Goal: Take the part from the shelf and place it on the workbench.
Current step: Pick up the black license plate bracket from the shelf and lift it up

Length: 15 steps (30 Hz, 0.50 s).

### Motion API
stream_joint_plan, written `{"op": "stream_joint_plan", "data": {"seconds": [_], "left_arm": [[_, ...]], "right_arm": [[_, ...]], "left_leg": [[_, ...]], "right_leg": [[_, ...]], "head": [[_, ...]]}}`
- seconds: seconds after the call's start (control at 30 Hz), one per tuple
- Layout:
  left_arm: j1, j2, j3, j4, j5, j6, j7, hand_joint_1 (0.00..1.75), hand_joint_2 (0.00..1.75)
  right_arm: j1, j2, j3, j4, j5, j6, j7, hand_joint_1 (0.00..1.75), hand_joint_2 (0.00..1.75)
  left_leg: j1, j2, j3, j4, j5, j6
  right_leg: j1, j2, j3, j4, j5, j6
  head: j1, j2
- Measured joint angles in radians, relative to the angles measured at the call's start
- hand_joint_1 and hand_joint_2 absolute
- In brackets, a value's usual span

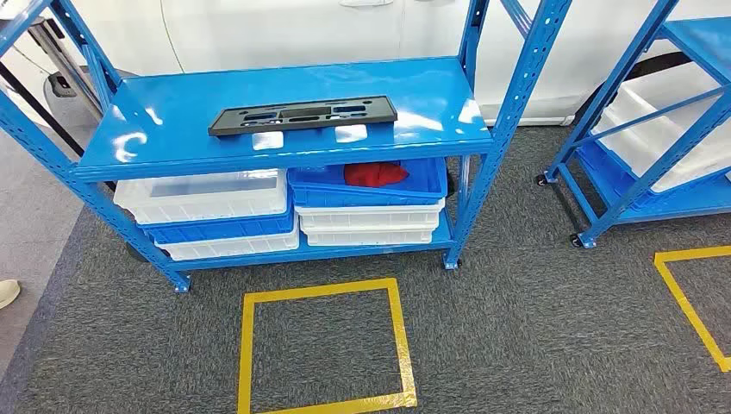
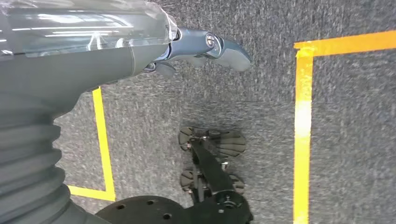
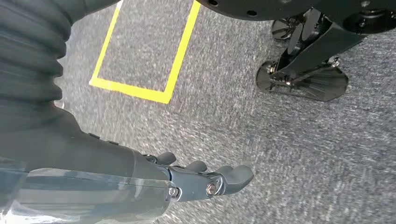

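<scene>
On the top deck of the blue shelf, upper centre of the head view, the black part lies flat and untouched, a long plate with cut-out slots, well apart from both of the robot's hands. Nothing of the task is done yet as far as the pictures show: the part has not been lifted, and no workbench can be picked out for certain. Below the deck, white bins and blue bins sit stacked, one blue bin holding something red. A yellow tape square marks the grey carpet at lower centre, in front of the shelf, and a second blue rack stands at the right edge.

Both arms appear to hang at the robot's sides. The left hand, seen in the left wrist view, holds nothing; its fingers point loosely toward the carpet, slightly curled and apart. The right hand, in the right wrist view, is likewise empty, fingers lying side by side and lightly bent above the floor.

Judging by this, everything remains: reaching to the deck, gripping the part, carrying it off and setting it down on the workbench.
</scene>
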Motion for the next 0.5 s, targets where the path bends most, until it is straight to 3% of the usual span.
{"op": "stream_joint_plan", "data": {"seconds": [0.1,0.23,0.3,0.37,0.4,0.43,0.5], "left_arm": [[-0.007,-0.001,0.035,0.006,-0.023,-0.001,-0.013,0.00,0.00],[-0.024,-0.003,0.128,0.018,-0.074,0.000,-0.039,0.00,0.00],[-0.031,-0.006,0.158,0.023,-0.090,0.001,-0.047,0.00,0.00],[-0.035,-0.007,0.181,0.027,-0.101,0.003,-0.051,0.00,0.00],[-0.036,-0.007,0.194,0.029,-0.107,0.005,-0.053,0.00,0.00],[-0.037,-0.008,0.207,0.032,-0.112,0.007,-0.054,0.00,0.00],[-0.038,-0.010,0.231,0.036,-0.121,0.010,-0.057,0.00,0.00]], "right_arm": [[-0.011,0.008,-0.022,0.004,0.035,0.007,-0.031,0.00,1.75],[-0.034,0.021,-0.040,-0.018,0.067,0.038,-0.125,0.00,0.00],[-0.040,0.021,-0.034,-0.046,0.052,0.054,-0.161,0.00,0.00],[-0.044,0.020,-0.023,-0.082,0.026,0.069,-0.185,0.00,0.00],[-0.044,0.019,-0.017,-0.106,0.010,0.077,-0.198,0.00,0.00],[-0.043,0.017,-0.011,-0.131,-0.005,0.086,-0.209,0.00,0.00],[-0.045,0.013,0.004,-0.187,-0.037,0.103,-0.231,0.00,0.00]], "left_leg": [[-0.003,0.000,-0.003,0.008,-0.004,0.010],[0.004,0.003,0.013,-0.028,0.014,0.025],[0.011,0.008,0.028,-0.054,0.028,0.030],[0.011,0.009,0.027,-0.054,0.028,0.031],[0.012,0.009,0.026,-0.050,0.026,0.029],[0.013,0.009,0.025,-0.045,0.022,0.026],[0.019,0.007,0.023,-0.025,0.010,0.015]], "right_leg": [[-0.004,0.000,0.000,-0.002,0.002,0.006],[-0.002,-0.001,0.003,-0.001,-0.001,0.018],[-0.003,0.000,-0.032,0.074,-0.047,0.022],[-0.008,0.000,-0.098,0.200,-0.105,0.030],[-0.012,0.000,-0.121,0.243,-0.113,0.035],[-0.016,0.000,-0.126,0.247,-0.100,0.040],[-0.026,0.000,-0.083,0.149,-0.030,0.051]], "head": [[0.000,0.000],[0.000,0.000],[0.000,0.000],[0.000,0.000],[0.000,0.000],[0.000,0.000],[0.000,0.000]]}}
